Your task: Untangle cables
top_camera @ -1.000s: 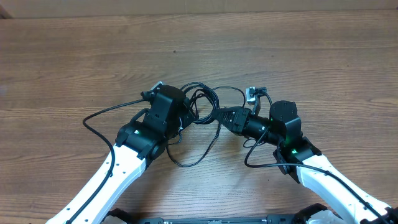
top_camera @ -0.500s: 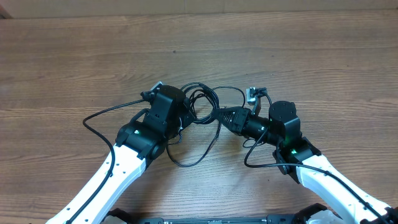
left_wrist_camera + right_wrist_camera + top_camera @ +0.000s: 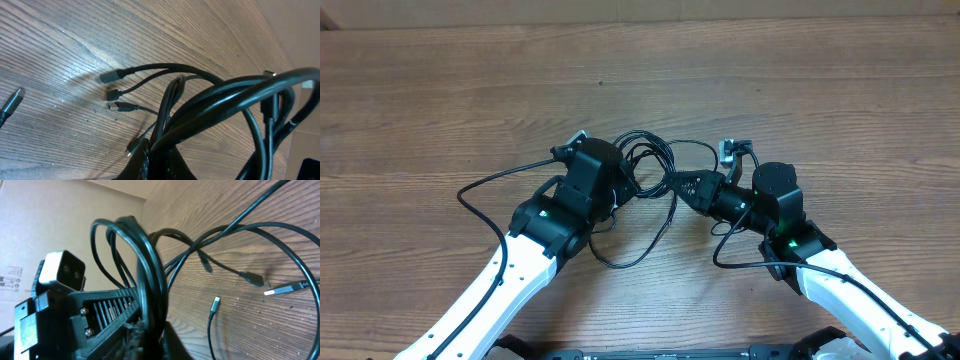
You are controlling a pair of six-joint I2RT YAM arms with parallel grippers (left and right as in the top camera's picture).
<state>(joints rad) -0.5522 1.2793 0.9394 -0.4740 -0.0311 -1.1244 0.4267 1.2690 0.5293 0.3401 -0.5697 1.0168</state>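
Clamping looped cables [image 3: 220,97] in closed left gripper [image 3: 624,183] | pinching same tangle in closed right gripper [image 3: 681,186] | trailing plug ends [image 3: 112,76] across wooden table [image 3: 770,90]

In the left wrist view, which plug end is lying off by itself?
The plug at the picture's left edge; the other three plugs lie bunched together further right, near the middle.
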